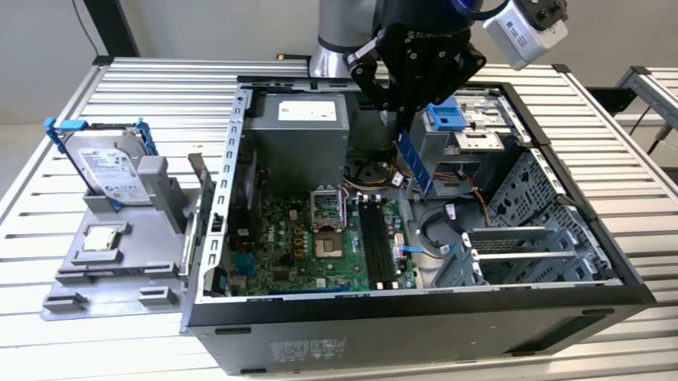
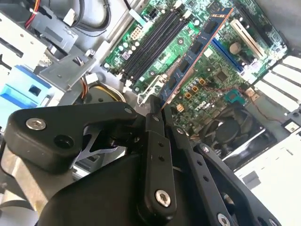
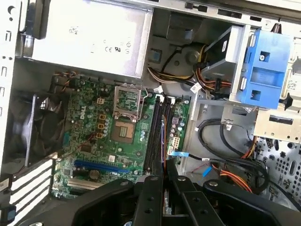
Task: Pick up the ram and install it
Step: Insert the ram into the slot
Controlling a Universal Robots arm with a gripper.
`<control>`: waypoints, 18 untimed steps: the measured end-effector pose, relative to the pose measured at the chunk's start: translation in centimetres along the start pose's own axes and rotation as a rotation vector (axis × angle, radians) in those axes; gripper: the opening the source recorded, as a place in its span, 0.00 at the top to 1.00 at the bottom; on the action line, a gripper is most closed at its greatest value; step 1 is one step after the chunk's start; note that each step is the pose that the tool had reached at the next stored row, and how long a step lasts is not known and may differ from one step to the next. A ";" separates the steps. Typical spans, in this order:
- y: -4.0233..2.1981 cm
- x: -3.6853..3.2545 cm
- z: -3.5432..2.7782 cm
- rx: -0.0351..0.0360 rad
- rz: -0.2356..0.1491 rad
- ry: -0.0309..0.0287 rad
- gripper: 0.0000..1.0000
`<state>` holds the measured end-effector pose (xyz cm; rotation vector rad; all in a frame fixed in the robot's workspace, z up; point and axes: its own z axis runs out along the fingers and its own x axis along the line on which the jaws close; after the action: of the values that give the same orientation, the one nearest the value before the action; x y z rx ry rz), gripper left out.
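Note:
My gripper hangs over the open computer case and is shut on the ram, a long thin blue stick that points down toward the motherboard. In the second wrist view the ram runs out from the gripper across the green board, beside the black memory slots. In the first wrist view the ram shows edge-on above the slots, between my fingertips. In the exterior view the slots lie below the stick, with a gap between them.
A grey tray at the exterior view's left holds a silver hard drive with blue clips and a small square chip. Inside the case are the power supply, a blue drive bracket, cables and metal walls.

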<state>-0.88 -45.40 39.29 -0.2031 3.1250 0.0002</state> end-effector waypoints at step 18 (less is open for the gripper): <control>-0.04 -0.05 0.01 0.0012 0.117 0.0001 1.00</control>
<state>-0.83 -45.44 39.28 -0.0194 3.1315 -0.0007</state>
